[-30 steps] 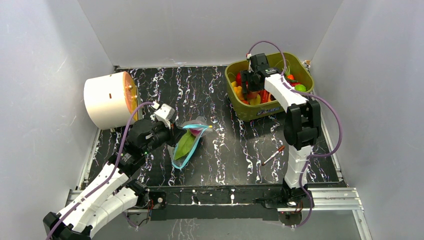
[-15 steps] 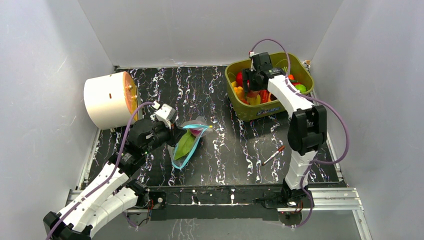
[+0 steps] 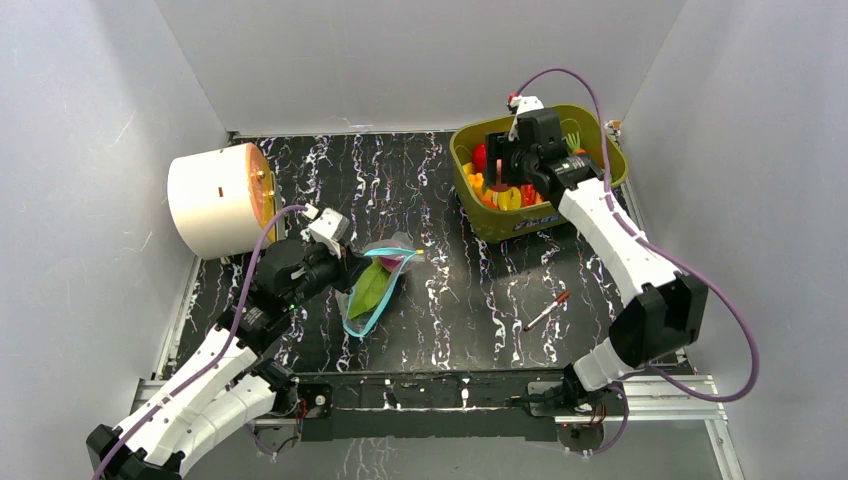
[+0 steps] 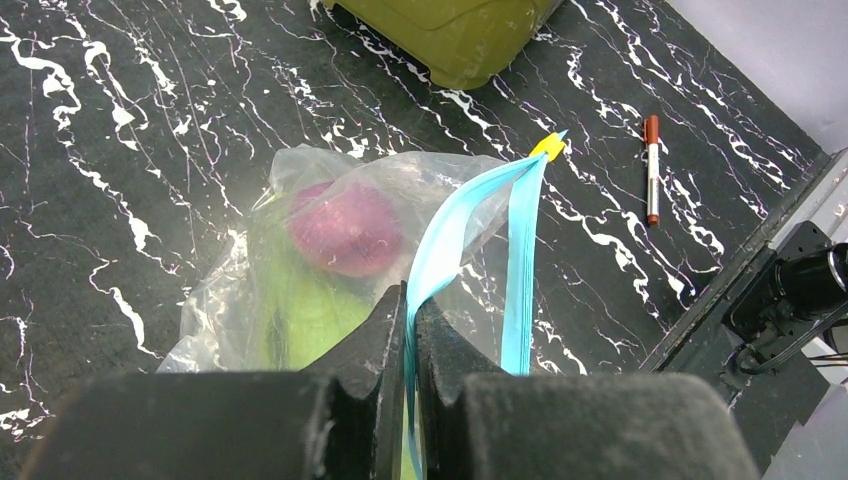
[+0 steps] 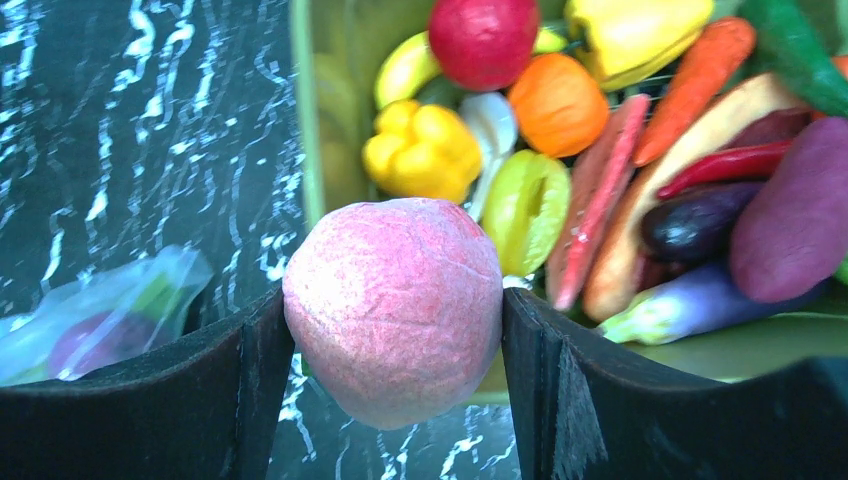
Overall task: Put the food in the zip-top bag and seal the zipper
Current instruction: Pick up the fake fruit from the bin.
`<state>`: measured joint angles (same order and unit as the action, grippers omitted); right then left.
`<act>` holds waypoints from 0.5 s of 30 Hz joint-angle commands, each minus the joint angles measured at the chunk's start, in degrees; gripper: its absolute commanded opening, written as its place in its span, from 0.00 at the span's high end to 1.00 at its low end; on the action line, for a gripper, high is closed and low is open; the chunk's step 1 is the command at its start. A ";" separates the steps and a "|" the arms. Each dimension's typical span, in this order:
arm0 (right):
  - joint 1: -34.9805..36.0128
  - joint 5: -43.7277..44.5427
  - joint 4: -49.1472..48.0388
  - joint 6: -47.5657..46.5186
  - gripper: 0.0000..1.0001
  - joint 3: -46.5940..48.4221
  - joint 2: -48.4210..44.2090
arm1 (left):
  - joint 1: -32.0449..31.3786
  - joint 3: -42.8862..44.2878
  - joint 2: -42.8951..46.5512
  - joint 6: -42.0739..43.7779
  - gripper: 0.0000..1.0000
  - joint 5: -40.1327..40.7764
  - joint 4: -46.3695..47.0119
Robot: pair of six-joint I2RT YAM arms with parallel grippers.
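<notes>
**Fruit gripped at the tub's rim, zipper strip pinched at the bag**

A rough, pink-red round fruit point(image 5: 392, 300) is clamped between the two fingers of the right gripper point(image 5: 395, 385). The jaws are spread to the fruit's full width. In the right wrist view the fruit is seen above the left wall of the olive-green tub point(image 5: 330, 120), partly over the black marbled table point(image 3: 440, 320). More food is piled in the tub, at the far right of the table: a yellow pepper point(image 5: 425, 150), a red apple point(image 5: 483, 38), a carrot point(image 5: 690, 85) and an aubergine point(image 5: 690, 220) can be made out.

The zip-top bag point(image 3: 375, 285) is lying left of centre on the table, well apart from the tub. A purple onion point(image 4: 345, 228) and a green leaf point(image 4: 300, 310) are seen inside it through the clear plastic. The zipper point(image 4: 440, 240) is unsealed, its two blue strips parted and meeting at a yellow end tab. One strip is pinched in the left gripper point(image 4: 410, 310), whose jaws are closed to a narrow slit on it.

A red-and-white pen point(image 3: 546, 311) is lying near the right arm. A white drum point(image 3: 210, 200) is set on its side at the far left.
</notes>
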<state>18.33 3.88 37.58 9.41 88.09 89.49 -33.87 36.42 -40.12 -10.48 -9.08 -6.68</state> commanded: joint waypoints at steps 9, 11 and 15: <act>8.34 -14.00 -11.48 7.94 0.48 -17.53 -20.20 | 0.19 2.50 -2.76 -1.50 1.00 2.76 -1.74; 9.21 -16.76 -13.62 10.07 0.48 -21.34 -23.49 | 0.13 2.29 -2.69 -2.95 1.00 2.80 -1.00; 11.67 -19.95 -16.53 14.08 0.49 -27.12 -28.18 | 0.19 2.41 -3.38 -7.21 1.00 1.12 0.84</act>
<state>27.66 -9.80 29.39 18.41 64.73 65.73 -33.87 36.64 -43.22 -13.39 -7.40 -8.05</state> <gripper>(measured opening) 0.666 0.026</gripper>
